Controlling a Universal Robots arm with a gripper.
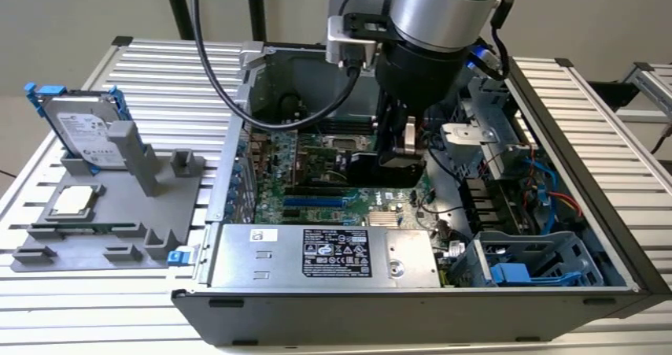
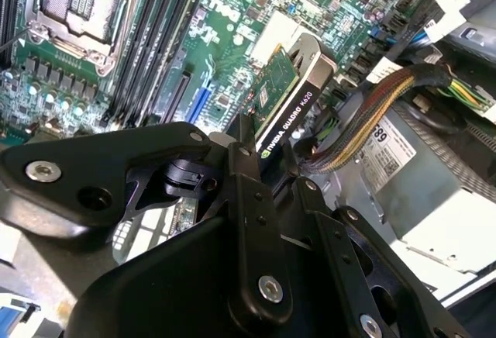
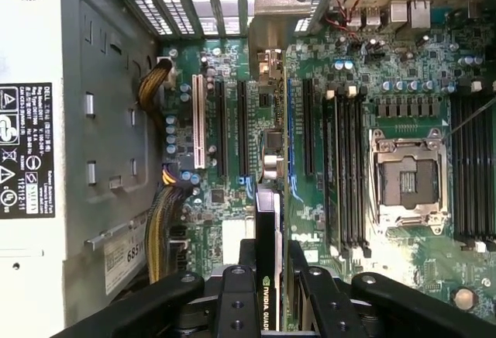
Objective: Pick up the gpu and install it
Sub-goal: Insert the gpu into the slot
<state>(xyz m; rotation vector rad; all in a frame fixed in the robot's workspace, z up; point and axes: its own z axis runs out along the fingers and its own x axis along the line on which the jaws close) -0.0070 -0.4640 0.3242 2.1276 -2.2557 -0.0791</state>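
Inside the open computer case (image 1: 588, 213), the black tool (image 2: 260, 163) is clamped on the gpu (image 2: 288, 105), a slim card with a green circuit board on 1 face and a black shroud on the other, gripping its upper edge so the card hangs edge-down over the green motherboard (image 3: 372, 59). In the first wrist view the card (image 3: 266, 222) sits above the black expansion slots (image 3: 242, 125), seemingly in line with the blue slot (image 3: 291, 132), though its lower edge is hidden. Doing this well means keeping the card square to the slot, bracket toward the rear grille (image 3: 194, 1), and pressing down evenly. Outside, a silver hard drive (image 1: 84, 131) stands on the grey fixture (image 1: 116, 213) on the tabletop (image 1: 157, 72).
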